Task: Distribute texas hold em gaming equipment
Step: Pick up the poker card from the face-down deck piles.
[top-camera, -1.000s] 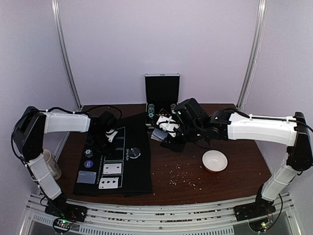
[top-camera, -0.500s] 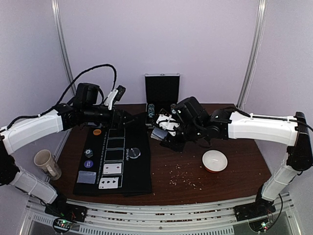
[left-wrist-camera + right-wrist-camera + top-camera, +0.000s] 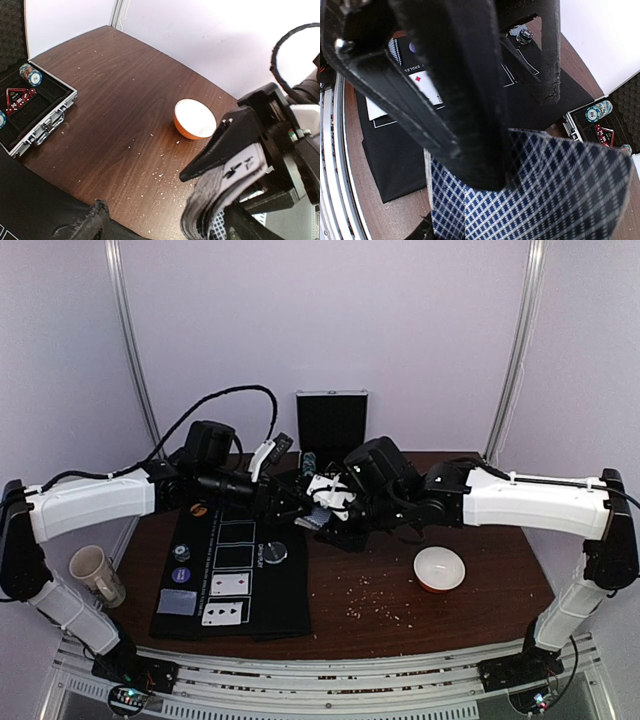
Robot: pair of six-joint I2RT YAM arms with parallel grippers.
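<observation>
My right gripper [image 3: 322, 516] is shut on a deck of playing cards [image 3: 530, 195] with blue-checked backs, held above the table beside the black mat [image 3: 250, 610]. My left gripper [image 3: 297, 502] has reached across to it and stands open, and the deck's edge [image 3: 220, 195] is near its right finger [image 3: 242, 227]. On the mat lie two face-up cards [image 3: 228, 585], a face-down card [image 3: 177, 602], an orange chip [image 3: 198, 509], a purple chip [image 3: 180, 575], a dark chip [image 3: 182, 554] and a round button [image 3: 275, 552].
An open metal case [image 3: 42, 127] with chip stacks [image 3: 31, 75] stands at the back of the table. A white bowl with an orange-red outside [image 3: 439, 568] sits at the right among crumbs. A beige mug [image 3: 95, 573] stands at the left edge.
My left arm has lifted off the mat's top left and swung right to the deck, its jaws opening. An orange chip now shows where it was. The right arm barely moved.
</observation>
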